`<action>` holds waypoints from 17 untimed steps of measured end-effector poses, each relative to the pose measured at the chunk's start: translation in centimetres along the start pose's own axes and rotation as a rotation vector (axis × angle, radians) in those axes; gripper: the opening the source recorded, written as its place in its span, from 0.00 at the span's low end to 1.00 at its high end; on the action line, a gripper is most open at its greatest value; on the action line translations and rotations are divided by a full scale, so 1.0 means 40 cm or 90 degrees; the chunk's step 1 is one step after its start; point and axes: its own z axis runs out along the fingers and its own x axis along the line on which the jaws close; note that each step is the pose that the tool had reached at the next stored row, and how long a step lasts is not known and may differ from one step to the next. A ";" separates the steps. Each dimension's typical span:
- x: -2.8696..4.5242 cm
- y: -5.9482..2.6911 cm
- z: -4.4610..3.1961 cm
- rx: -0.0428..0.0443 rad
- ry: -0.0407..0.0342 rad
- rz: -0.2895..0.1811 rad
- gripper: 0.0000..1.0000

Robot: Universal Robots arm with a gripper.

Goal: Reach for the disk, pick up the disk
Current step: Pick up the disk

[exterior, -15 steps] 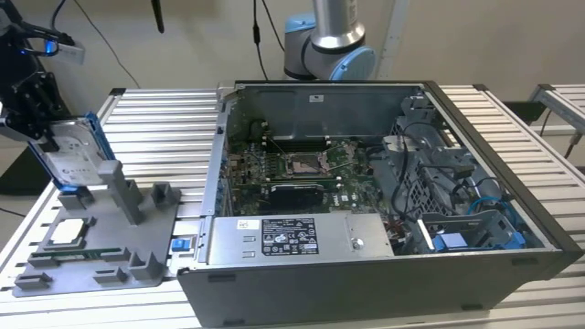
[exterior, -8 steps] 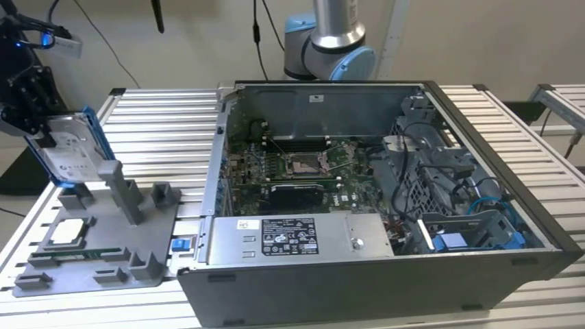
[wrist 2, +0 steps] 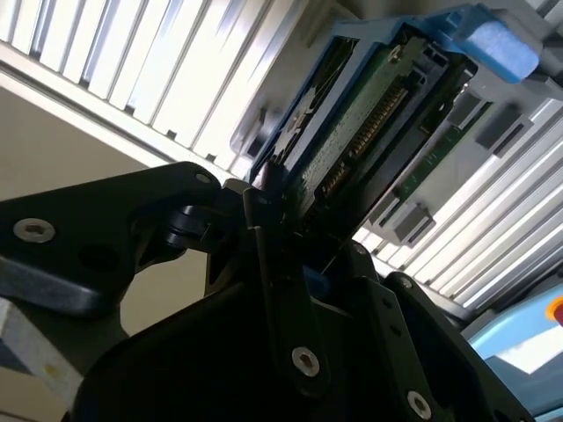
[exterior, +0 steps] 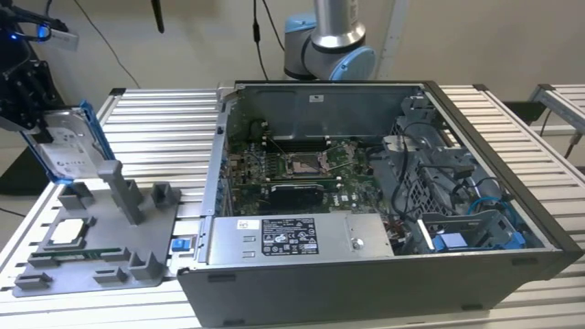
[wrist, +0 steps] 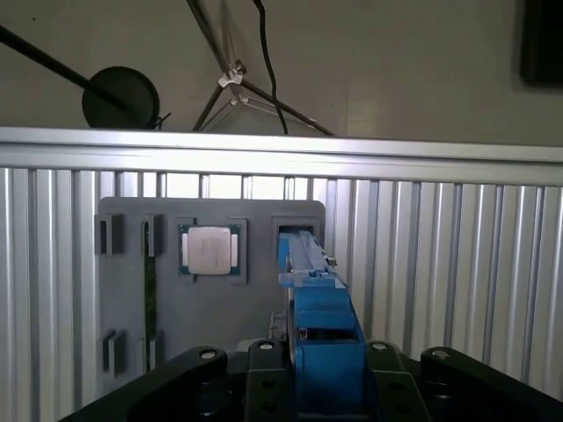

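Gripper (exterior: 37,130) clamped on upper end of disk (exterior: 68,147). Disk stands on edge, long axis near vertical, lower end at grey tray (exterior: 101,253) slot.

Disk (exterior: 66,149): smooth silver-grey metal; bracket (exterior: 98,140) of blue plastic. Fixture tray (exterior: 101,240), lower left: matt grey plastic. Table (exterior: 155,116): ribbed bare aluminium, slight sheen.

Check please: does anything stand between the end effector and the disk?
Nothing visible does. The end effector grips the disk directly by the faces of its upper end. The disk stands on edge by the grey fixture plate.
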 end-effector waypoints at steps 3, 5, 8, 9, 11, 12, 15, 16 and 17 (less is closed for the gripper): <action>0.000 0.000 -0.010 -0.0001 0.0000 0.000 0.00; -0.001 0.000 -0.017 -0.0001 0.0000 0.000 0.00; -0.001 0.000 -0.027 -0.0001 0.0000 0.000 0.00; -0.001 0.000 -0.030 -0.0001 0.0000 0.000 0.00; -0.001 0.000 -0.036 0.0000 0.0000 0.000 0.00; -0.001 0.000 -0.040 -0.0001 0.0000 0.000 0.00; -0.002 0.000 -0.050 0.0000 0.0000 0.000 0.00; -0.002 0.000 -0.053 -0.0001 0.0000 0.000 0.00; -0.002 0.000 -0.056 0.0000 0.0000 0.000 0.00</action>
